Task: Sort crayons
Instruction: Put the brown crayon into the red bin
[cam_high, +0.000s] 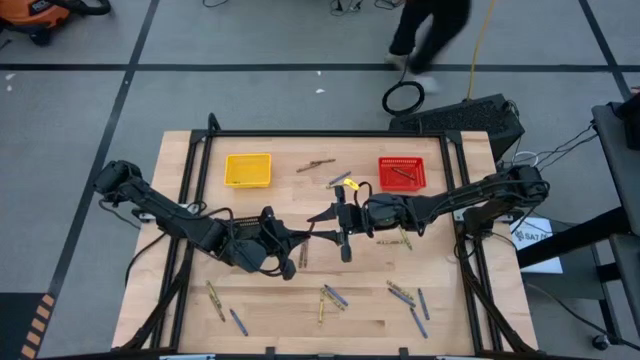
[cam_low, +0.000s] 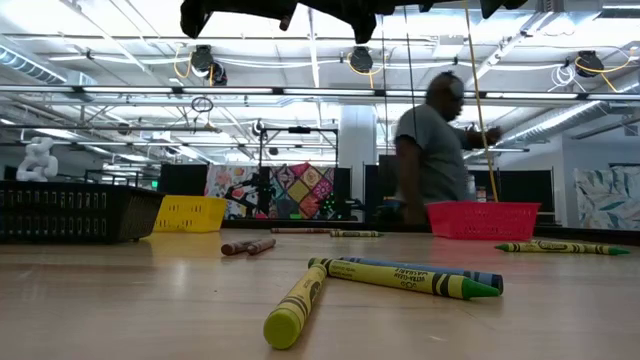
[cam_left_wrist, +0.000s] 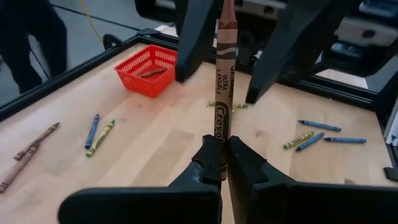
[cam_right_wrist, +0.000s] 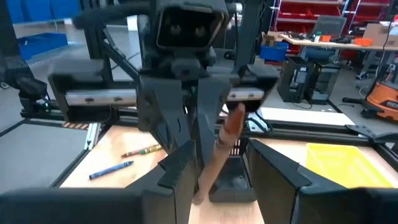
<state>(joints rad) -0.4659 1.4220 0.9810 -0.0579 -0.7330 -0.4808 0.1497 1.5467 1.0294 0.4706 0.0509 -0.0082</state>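
Above the table's middle, my left gripper (cam_high: 302, 236) is shut on a brown crayon (cam_left_wrist: 222, 93). The crayon stands up from the fingertips, across the gripper's direction. My right gripper faces it, open, with one finger (cam_left_wrist: 198, 37) on either side of the crayon's upper end; I see no touch. In the right wrist view the crayon (cam_right_wrist: 222, 146) stands between those fingers. Several yellow, blue and brown crayons (cam_high: 330, 297) lie flat on the table. One brown crayon (cam_left_wrist: 151, 72) lies in the red basket (cam_high: 402, 173). My left gripper pinches the brown crayon's lower end (cam_left_wrist: 221, 149) between its two fingertips. The fingers come nearly level from the table's left, slanting a little down. The crayon stands roughly upright, across the fingers, rising above their tips, lifted clear of the table.
A yellow basket (cam_high: 248, 169) stands at the far left and the red one at the far right. A black basket (cam_low: 70, 212) shows at the left in the low view. A person (cam_low: 435, 150) moves beyond the far edge. Loose crayons (cam_high: 405, 295) crowd the near strip.
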